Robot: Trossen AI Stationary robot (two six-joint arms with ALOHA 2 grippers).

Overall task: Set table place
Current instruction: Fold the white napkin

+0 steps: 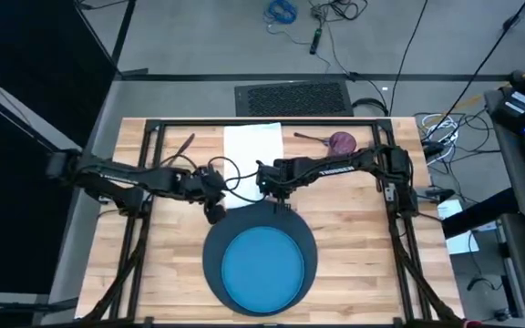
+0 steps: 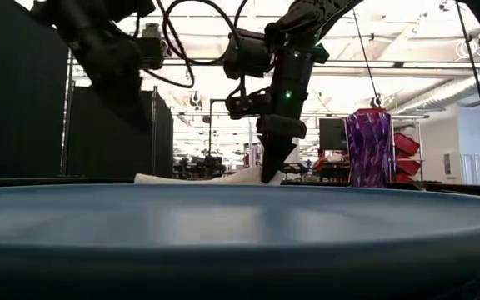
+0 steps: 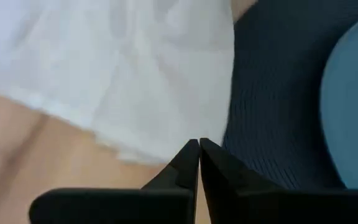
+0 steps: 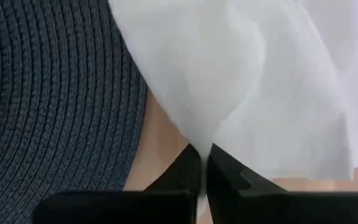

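The table (image 1: 354, 237) spreads under me, pale planks inside a black frame. From its centre, the mat (image 1: 215, 264) sits toward six o'clock, a dark woven round, and the blue plate (image 1: 262, 270) lies in its middle. The napkin (image 1: 252, 150) lies toward twelve o'clock from the mat, a white sheet whose near edge reaches almost to the mat's rim; in the low view its near edge is lifted a little off the wood under my right claw.

My right claw (image 1: 277, 191) points down at that near edge, just off the mat's rim at about one o'clock. Its fingers are pressed together on the napkin's edge: the wrist view shows white cloth running right into the tips (image 4: 202, 163), with the mat (image 4: 55, 93) beside them.

My left claw (image 1: 215, 213) hangs at the mat's eleven o'clock, beside the napkin's near corner. Its fingers (image 3: 185, 163) are pressed together, tips just clear of the cloth, holding nothing I can see.

The cup (image 1: 342, 141), purple, stands at the napkin's three o'clock, near the far edge. A slim utensil (image 1: 312, 137) lies between them, touching the cup. Another slim piece (image 1: 181, 148) lies at the napkin's nine o'clock; which one, I cannot tell.
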